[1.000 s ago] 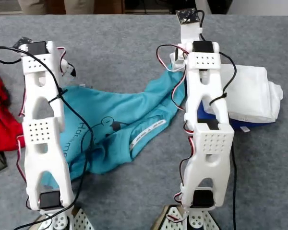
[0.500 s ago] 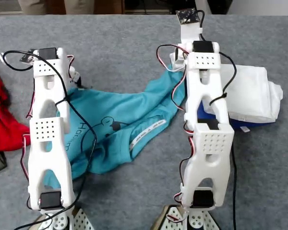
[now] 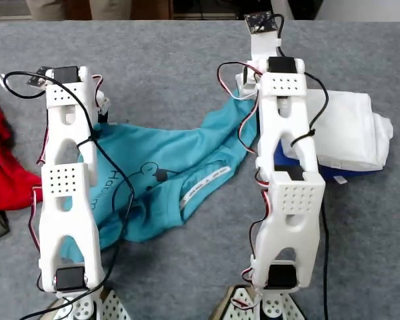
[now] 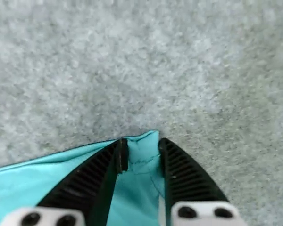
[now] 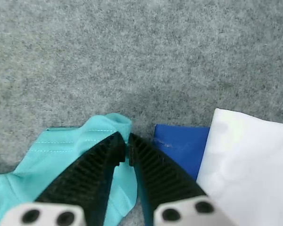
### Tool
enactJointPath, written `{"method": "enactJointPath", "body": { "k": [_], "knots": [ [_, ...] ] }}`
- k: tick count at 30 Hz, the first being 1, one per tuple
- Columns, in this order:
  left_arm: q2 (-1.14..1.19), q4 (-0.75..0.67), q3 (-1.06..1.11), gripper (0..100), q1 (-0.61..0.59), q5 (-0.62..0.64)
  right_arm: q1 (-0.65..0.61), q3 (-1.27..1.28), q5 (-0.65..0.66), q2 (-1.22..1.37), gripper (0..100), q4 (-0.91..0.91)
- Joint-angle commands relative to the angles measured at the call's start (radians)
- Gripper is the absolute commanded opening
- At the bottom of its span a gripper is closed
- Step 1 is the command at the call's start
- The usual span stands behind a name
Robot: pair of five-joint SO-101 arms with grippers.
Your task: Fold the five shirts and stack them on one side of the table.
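High view has the teal shirt rumpled mid-bench, print and collar label up, stretched from 7 toward 1 o'clock. The left gripper gapes astride its hem corner, and the right gripper pinches its sleeve. At 3 o'clock, a folded white shirt lies on a blue shirt.

The spread shirt lies mid-worktop, under the left arm and up to the right arm. Just right of its far corner, an upper folded shirt lies on a lower folded shirt. A bunched shirt sits at the left edge.
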Motion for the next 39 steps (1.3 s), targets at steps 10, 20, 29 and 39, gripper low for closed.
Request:
{"method": "enactJointPath", "body": {
  "k": [10, 20, 29, 39],
  "knots": [
    [-0.005, 0.026, -0.087, 2, -0.017, 0.005, -0.025, 0.019, 0.014, -0.01, 0.3, -0.011],
    [-0.259, 0.029, -0.216, 2, 0.046, -0.172, -0.027, -0.208, -0.041, -0.203, 0.3, 0.19],
    [-0.705, 0.031, -0.092, 2, 0.012, -0.302, -0.097, -0.657, -0.038, -0.453, 0.3, 0.416],
    [-1.299, 0.029, 0.519, 2, -0.167, -0.43, -0.147, -0.954, -0.043, -0.608, 0.3, 0.382]
  ]
}}
